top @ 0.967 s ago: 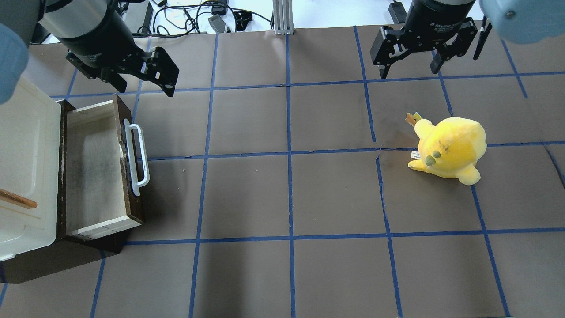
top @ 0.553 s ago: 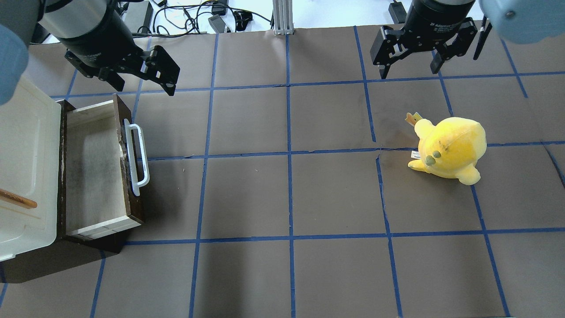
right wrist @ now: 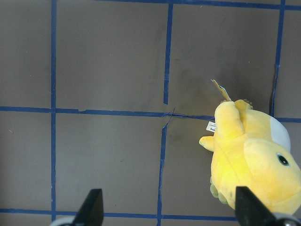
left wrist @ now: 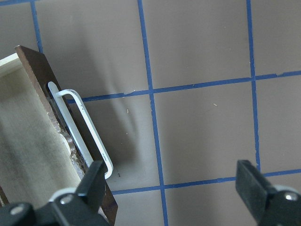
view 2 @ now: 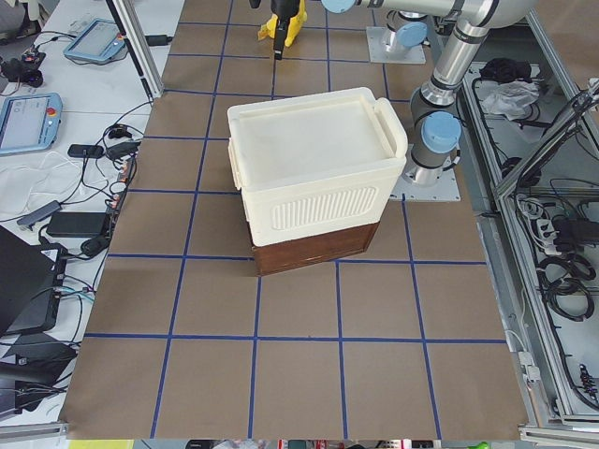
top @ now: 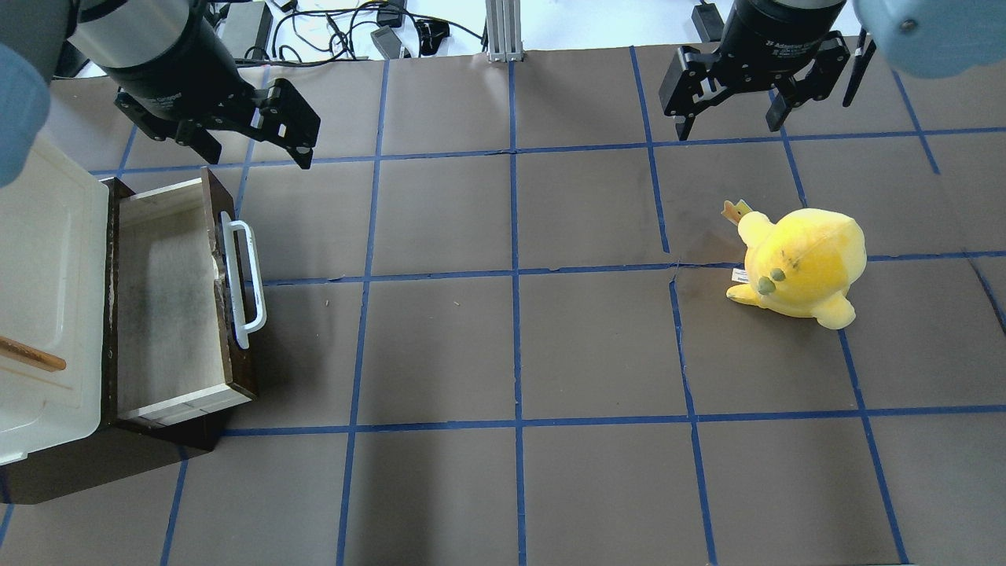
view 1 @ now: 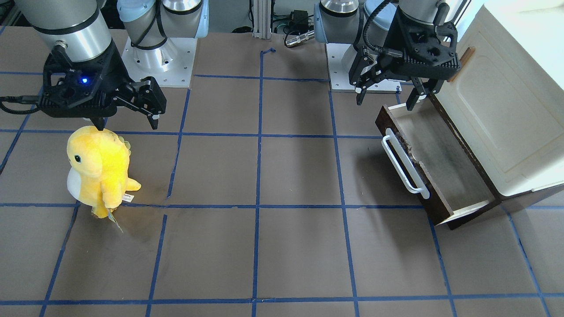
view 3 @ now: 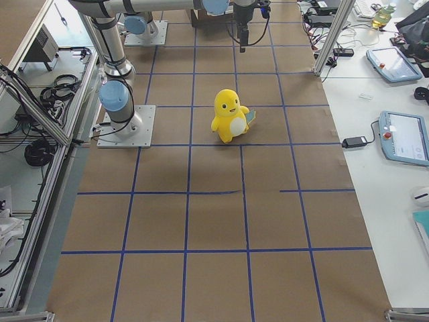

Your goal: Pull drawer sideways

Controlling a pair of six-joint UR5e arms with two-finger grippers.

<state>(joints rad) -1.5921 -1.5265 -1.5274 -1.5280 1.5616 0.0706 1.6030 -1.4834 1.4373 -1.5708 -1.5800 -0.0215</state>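
The drawer (top: pixel 169 303) stands well out of the cabinet (top: pixel 47 259), with its handle (top: pixel 245 283) toward the open bench (top: pixel 440 346). The left tool (top: pixel 258 159) hangs wide open and empty by the drawer's robot-side end. The right tool (top: pixel 728 130), also spread and empty, is well apart. The pull looks done, so the next move is likely just to clear away.

A matte brown worktop (top: pixel 597 346), gridded with blue tape lines (top: pixel 515 275), lies in even light with soft shadows, and beyond its far edge a silver aluminium post (top: pixel 503 30) and a white bench (view 3: pixel 392 208) carrying tangled black cables (top: pixel 330 35) and grey tablet pendants (view 3: pixel 405 137).
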